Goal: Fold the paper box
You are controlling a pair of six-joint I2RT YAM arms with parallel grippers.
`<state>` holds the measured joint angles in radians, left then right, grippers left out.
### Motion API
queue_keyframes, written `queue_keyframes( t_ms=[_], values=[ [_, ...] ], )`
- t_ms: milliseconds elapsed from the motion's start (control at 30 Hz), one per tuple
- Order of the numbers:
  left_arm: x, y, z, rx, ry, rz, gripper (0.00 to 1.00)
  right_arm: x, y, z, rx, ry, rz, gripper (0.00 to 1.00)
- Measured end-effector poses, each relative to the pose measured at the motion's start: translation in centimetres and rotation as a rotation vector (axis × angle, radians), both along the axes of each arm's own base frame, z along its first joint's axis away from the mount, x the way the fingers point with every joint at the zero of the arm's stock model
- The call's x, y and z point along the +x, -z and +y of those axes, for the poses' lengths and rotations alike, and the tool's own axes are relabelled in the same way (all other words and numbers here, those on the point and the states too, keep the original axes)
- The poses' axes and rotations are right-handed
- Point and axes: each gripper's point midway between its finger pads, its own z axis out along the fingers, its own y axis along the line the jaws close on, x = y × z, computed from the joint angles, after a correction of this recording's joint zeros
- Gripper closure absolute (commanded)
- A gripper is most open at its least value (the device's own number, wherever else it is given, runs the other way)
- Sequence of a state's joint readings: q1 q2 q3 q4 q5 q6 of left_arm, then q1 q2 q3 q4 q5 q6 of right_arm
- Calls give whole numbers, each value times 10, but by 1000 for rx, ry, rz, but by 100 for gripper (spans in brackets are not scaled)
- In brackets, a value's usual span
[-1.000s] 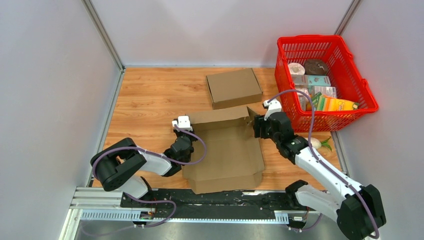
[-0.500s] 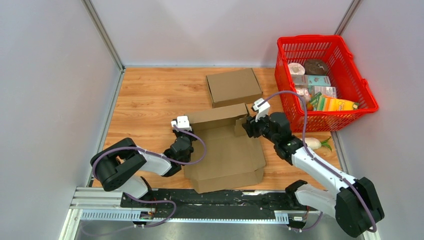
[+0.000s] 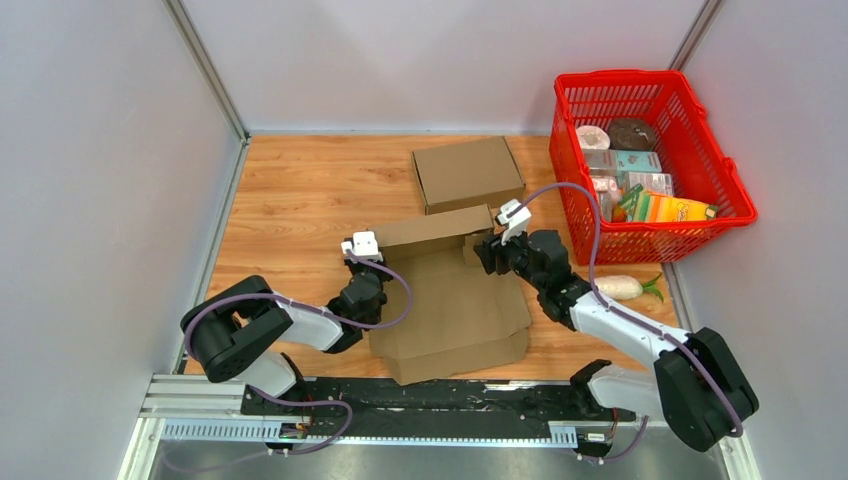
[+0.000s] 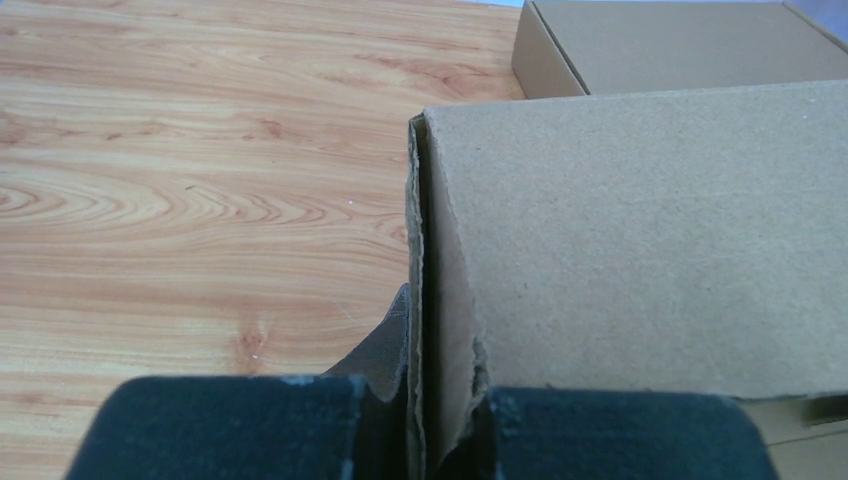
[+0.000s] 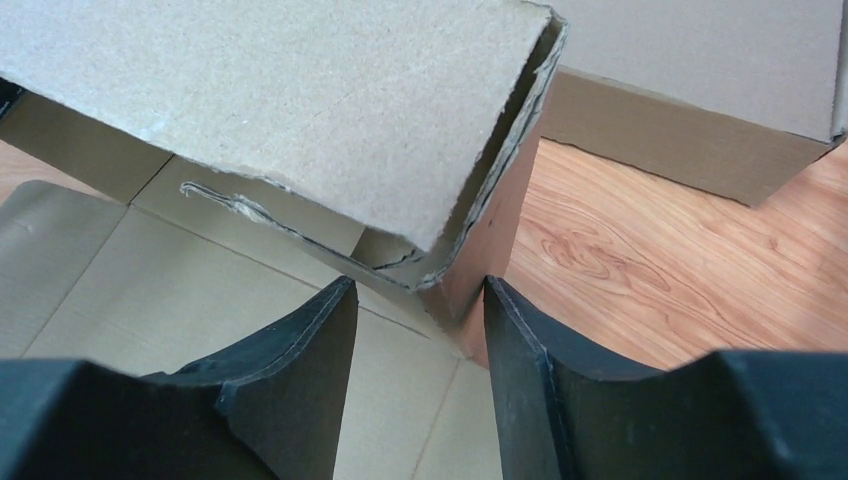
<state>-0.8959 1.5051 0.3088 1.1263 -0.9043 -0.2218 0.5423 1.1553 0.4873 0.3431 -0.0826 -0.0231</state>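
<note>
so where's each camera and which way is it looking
top external: above and behind the arms, looking down at the table, both arms, open box, red basket.
left wrist: on the left claw, facing along the box's raised flap; both fingers show, pinching it.
right wrist: on the right claw, facing that flap's other corner; both fingers show.
shared: both wrist views catch the closed box behind.
</note>
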Motion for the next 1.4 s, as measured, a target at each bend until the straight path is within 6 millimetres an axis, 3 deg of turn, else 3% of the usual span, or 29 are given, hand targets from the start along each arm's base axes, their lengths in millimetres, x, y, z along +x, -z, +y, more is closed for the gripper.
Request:
queue_keyframes(
  t_ms=[100, 167, 333, 400, 567, 633, 700, 833, 1000, 1267, 1400],
  values=[
    [0, 0, 1, 4, -3, 1, 100, 0, 5, 2, -5, -4, 13, 46],
    [0, 0, 1, 5, -4, 1, 100, 3, 3, 1, 4, 19, 1, 51],
    [0, 0, 3, 3, -16, 0, 100, 10, -1, 2, 57, 60, -13, 71],
    [0, 0, 5, 7, -24, 1, 100, 12, 3, 2, 69, 77, 2, 85],
    [0, 1, 5, 11, -25, 3, 100, 15, 0, -6, 105, 169, 9, 76],
    [0, 1, 4, 7, -17, 2, 100, 10, -3, -9, 126, 188, 8, 59],
    [0, 0, 1, 0, -6, -1, 100, 7, -7, -11, 150, 204, 7, 49],
    [1, -2, 0, -16, -7, -8, 100, 5, -20, -13, 167, 201, -21, 46],
    [1, -3, 0, -19, -3, -10, 100, 0, -17, -11, 128, 160, -21, 40],
    [1, -3, -1, -22, 2, -10, 100, -3, -29, 11, 62, 6, -41, 42],
    [1, -3, 1, -19, -12, -9, 100, 4, -25, 12, 41, 2, -31, 67]
  ],
)
